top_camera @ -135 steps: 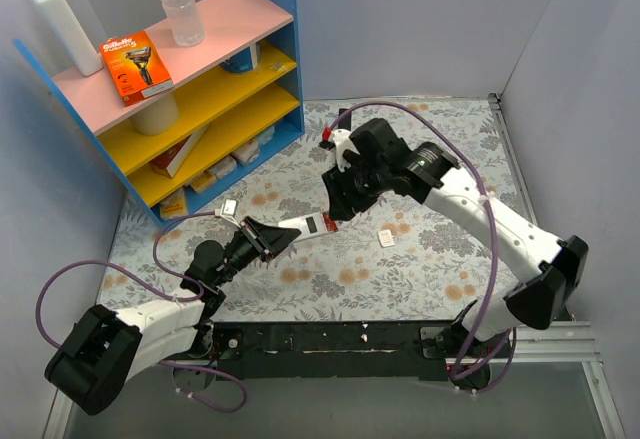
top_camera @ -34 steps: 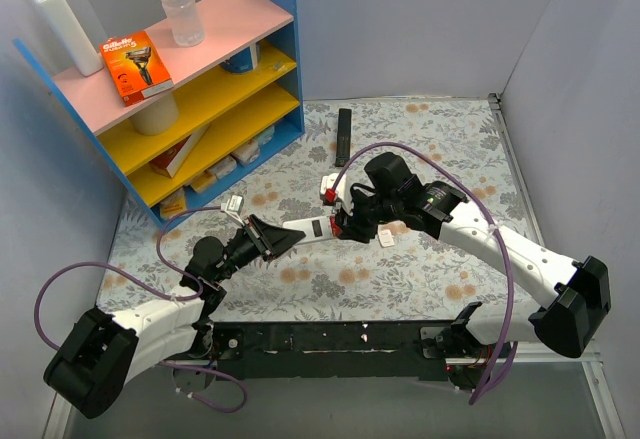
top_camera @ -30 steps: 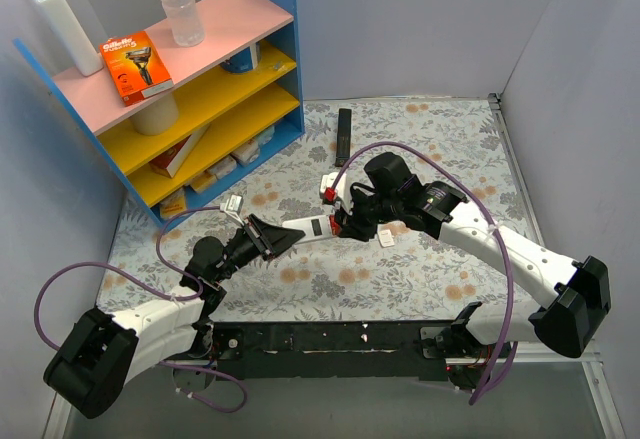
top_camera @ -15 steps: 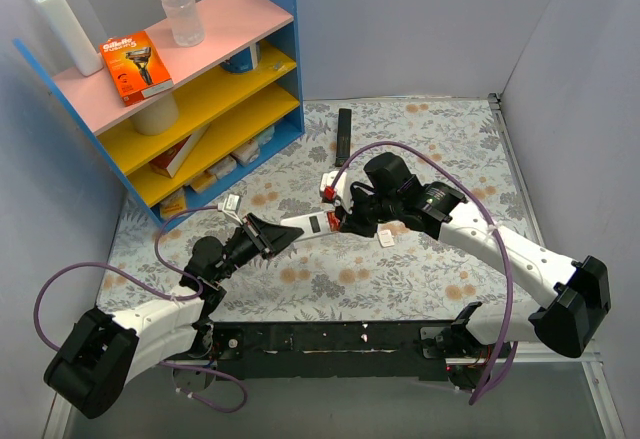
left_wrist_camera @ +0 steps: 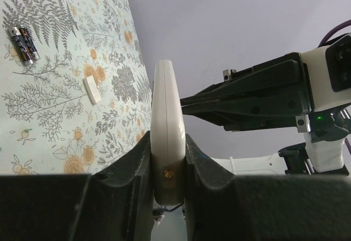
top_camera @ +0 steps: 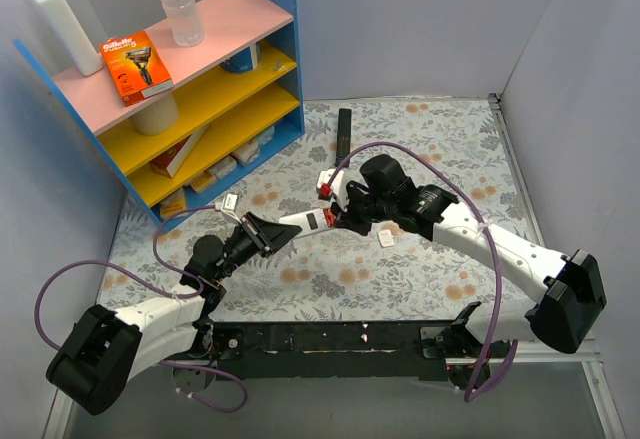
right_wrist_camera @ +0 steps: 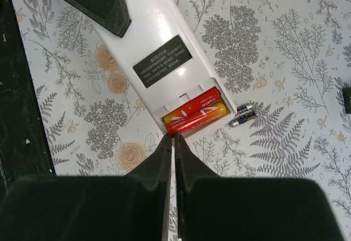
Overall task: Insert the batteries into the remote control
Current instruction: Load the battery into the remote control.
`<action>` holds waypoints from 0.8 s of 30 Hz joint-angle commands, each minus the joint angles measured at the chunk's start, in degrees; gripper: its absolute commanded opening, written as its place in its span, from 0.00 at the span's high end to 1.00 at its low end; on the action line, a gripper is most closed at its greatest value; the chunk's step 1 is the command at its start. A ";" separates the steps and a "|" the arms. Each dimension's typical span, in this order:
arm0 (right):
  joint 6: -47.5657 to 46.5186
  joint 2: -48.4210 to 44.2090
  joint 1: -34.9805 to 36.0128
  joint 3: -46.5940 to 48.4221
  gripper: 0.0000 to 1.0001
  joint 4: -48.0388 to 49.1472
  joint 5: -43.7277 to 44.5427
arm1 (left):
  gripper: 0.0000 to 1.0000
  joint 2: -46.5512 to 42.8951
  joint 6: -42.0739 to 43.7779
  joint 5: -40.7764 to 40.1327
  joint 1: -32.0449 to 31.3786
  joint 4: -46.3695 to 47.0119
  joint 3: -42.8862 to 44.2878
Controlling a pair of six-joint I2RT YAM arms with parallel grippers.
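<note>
From above, the left end effector (top_camera: 288,229) is clamped on the remote control (top_camera: 312,221), which it appears to hold raised off the counter (top_camera: 450,149) with the white back up. The right end effector (top_camera: 338,215) sits at the remote's free end, and the small white cover (top_camera: 386,238) lies on the counter just to its outer side. In the left wrist view the remote stands edge-on, squeezed between both pads near its lower end. The other arm's fingers reach in from the right against its back face, and a loose pair of dark cells (left_wrist_camera: 23,44) lies well off to the left. In the right wrist view the fingers are drawn almost tip to tip, gripping nothing. Just ahead of the tips, the batteries (right_wrist_camera: 192,112), both red with a yellow-orange end, lie side by side and fill the compartment. We judge the step to be seating them. We should use the closed tips as a blunt pusher, press lightly and squarely on each cell's middle, and rely on the left grip so the remote cannot pivot. We should check that neither cell rides up before fetching the cover.
</note>
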 commanded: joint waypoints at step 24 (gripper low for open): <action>4.92 18.45 -0.20 18.61 0.94 -16.05 5.01 | 1.00 0.02 8.53 19.69 -1.21 3.24 10.98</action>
